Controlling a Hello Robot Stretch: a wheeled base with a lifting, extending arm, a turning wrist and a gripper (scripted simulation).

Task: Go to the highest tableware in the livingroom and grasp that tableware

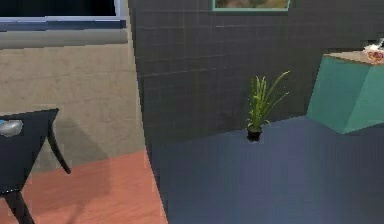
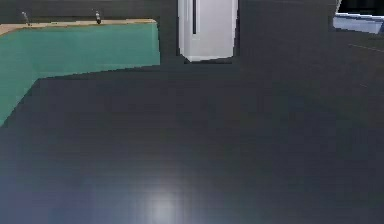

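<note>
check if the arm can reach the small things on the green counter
Probably not yet: the small things sit far out on the green counter, across a wide stretch of floor.

Small pale pinkish-white item (image 1: 374, 50) at far upper right of forward view, on top of teal counter (image 1: 350, 95), cut by frame edge; shape too small to tell. Low grey-blue rounded piece (image 1: 10, 127), bowl-like, on black table (image 1: 25, 145) at left edge. In arm side view, tiny dark upright bit (image 2: 25, 17) at upper left on counter top; second tiny upright bit (image 2: 97, 16) further right, same top. Type unclear.
</note>
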